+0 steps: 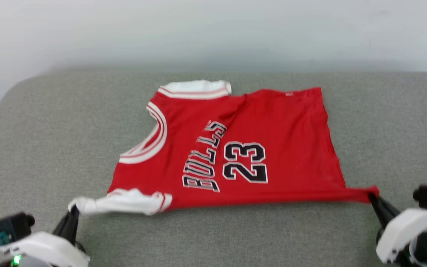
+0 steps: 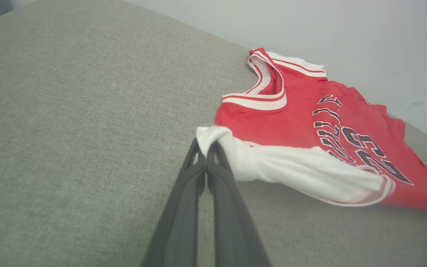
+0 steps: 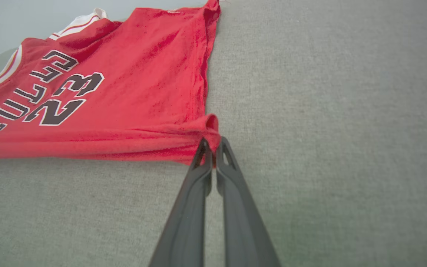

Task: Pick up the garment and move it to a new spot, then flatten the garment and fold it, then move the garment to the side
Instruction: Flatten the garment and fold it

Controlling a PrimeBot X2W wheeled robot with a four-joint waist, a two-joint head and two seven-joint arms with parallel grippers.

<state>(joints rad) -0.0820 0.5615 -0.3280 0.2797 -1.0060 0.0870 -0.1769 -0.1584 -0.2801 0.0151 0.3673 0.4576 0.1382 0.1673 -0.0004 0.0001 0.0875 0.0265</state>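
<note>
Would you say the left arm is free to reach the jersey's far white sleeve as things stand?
Probably not yet: its jaws are shut on the near white sleeve, so it would have to let go first. Otherwise only the jersey and bare grey cushion lie before the far sleeve.

The garment (image 1: 272, 148) fills the middle of the counter (image 1: 50, 129); its sides lie open.
Bare grey fabric runs wide at 9 and 3 o'clock, narrower at 6. At 12 o'clock a thin band ends at the pale wall (image 1: 213, 33). The left tool (image 1: 73, 211), clamped on the garment at 8 o'clock, and the right tool (image 1: 373, 198), clamped on it at 4 o'clock, bound the near strip.
</note>
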